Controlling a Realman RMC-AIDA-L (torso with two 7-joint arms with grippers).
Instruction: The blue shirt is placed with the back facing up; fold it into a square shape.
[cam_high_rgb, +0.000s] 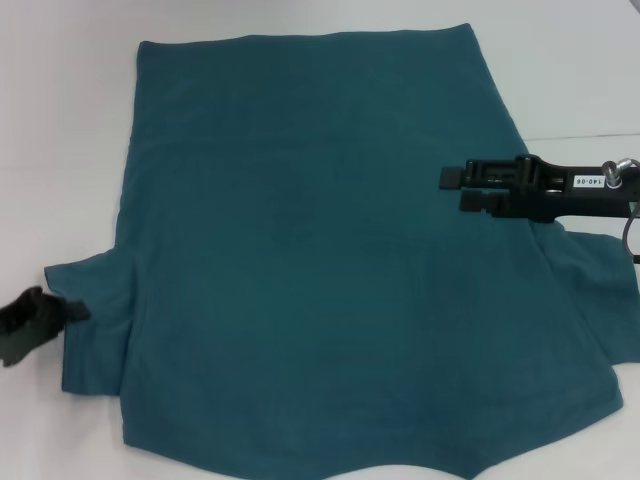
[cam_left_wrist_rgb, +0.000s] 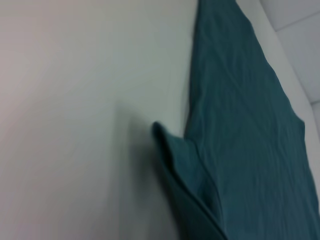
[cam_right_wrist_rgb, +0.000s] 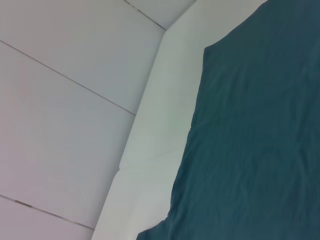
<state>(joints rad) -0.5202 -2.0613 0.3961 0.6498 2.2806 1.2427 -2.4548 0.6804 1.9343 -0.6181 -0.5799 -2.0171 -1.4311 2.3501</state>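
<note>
On the white table (cam_high_rgb: 60, 120) the shirt (cam_high_rgb: 320, 270) lies flat, plain side up, hem far, sleeves near. Left gripper (cam_high_rgb: 62, 312) sits at the left sleeve (cam_high_rgb: 90, 325) edge; it holds cloth. Right gripper (cam_high_rgb: 455, 190) hovers above the right flank, fingers wide open, nothing between them. Risks, as I judge them: left grabs only the sleeve's top layer and the fold drags crooked; right descends mid-panel, bunches fabric, and the square comes out skewed.
</note>
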